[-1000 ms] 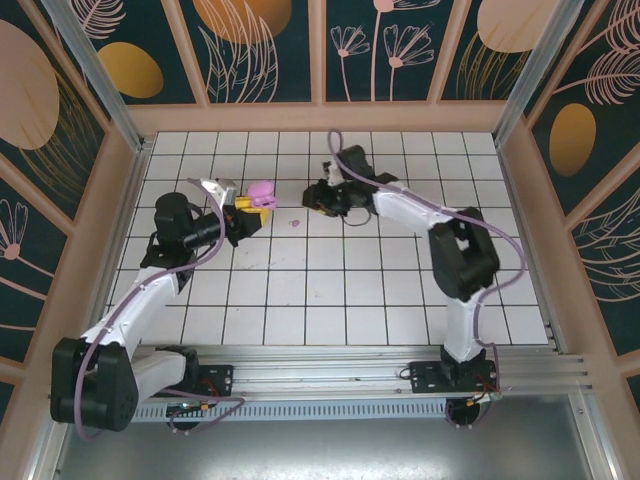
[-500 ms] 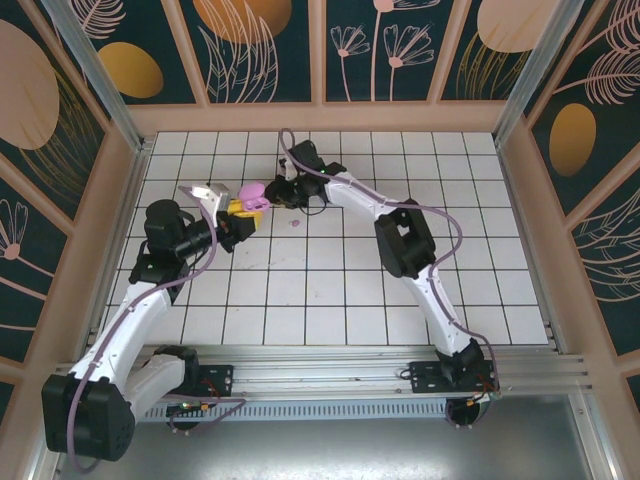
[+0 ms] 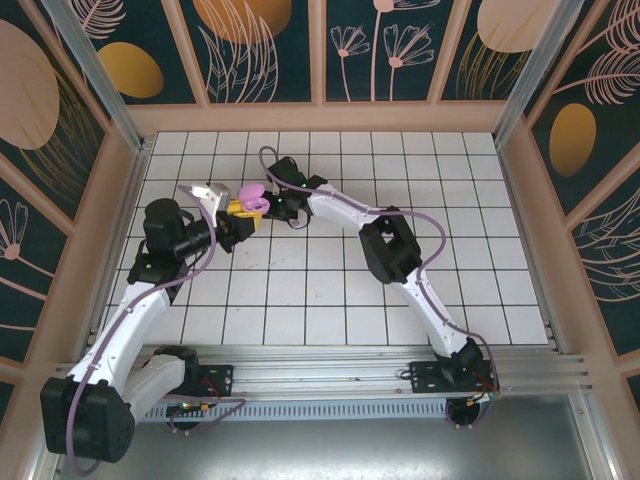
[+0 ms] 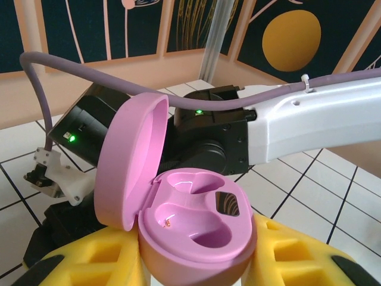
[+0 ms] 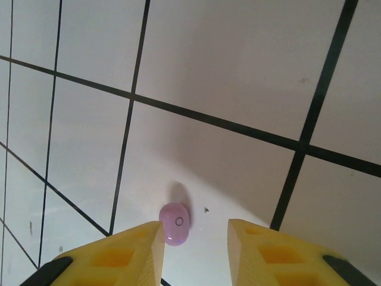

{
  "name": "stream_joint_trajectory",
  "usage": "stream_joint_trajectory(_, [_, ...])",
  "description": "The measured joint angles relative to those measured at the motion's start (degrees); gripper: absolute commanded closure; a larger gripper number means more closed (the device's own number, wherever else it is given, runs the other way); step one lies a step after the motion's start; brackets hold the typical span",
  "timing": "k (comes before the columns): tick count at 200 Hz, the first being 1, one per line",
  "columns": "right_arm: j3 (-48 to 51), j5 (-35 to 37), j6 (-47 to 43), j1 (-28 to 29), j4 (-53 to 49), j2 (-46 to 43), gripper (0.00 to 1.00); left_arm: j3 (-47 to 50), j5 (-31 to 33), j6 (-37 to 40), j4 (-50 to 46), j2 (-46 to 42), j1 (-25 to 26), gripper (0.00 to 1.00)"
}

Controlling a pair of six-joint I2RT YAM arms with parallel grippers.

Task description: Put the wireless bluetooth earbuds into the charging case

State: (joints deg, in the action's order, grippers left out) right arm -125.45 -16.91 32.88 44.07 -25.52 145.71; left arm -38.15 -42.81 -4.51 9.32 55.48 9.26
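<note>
The pink charging case (image 4: 196,226) stands open, its lid tipped up to the left and both wells empty. My left gripper (image 4: 196,262) is shut on its base with yellow fingers. From above, the charging case (image 3: 252,193) sits at the left gripper (image 3: 243,208), left of the table's middle. My right gripper (image 3: 281,200) hovers just right of the case. Its yellow fingers stand apart, open, over a white tile in the right wrist view (image 5: 193,241). One pink earbud (image 5: 174,223) lies on that tile below, close by the left finger, not gripped.
The right arm's white link (image 4: 321,119) and its purple cable (image 4: 119,98) cross just behind the case. Wooden walls (image 3: 320,118) ring the tiled table (image 3: 480,250). A metal rail (image 3: 330,365) runs along the near edge.
The right arm has swung left from mid-table until its gripper sits beside the held case. The left arm shifted slightly left with the case, then stayed still.
</note>
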Motion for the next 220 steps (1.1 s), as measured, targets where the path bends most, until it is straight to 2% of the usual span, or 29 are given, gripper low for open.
stream_joint_trajectory(51, [-0.9, 3.8, -1.4, 1.4, 0.2, 1.1, 0.66, 0.0, 0.0, 0.8, -0.6, 0.0, 0.0, 0.97])
stream_joint_trajectory(157, [-1.2, 5.4, -2.6, 1.8, 0.6, 2.0, 0.66, 0.0, 0.0, 1.5, -0.9, 0.0, 0.0, 0.97])
stream_joint_trajectory(220, [4.3, 5.5, -3.0, 2.0, 6.1, -0.3, 0.67, 0.0, 0.0, 2.0, -1.9, -1.0, 0.0, 0.97])
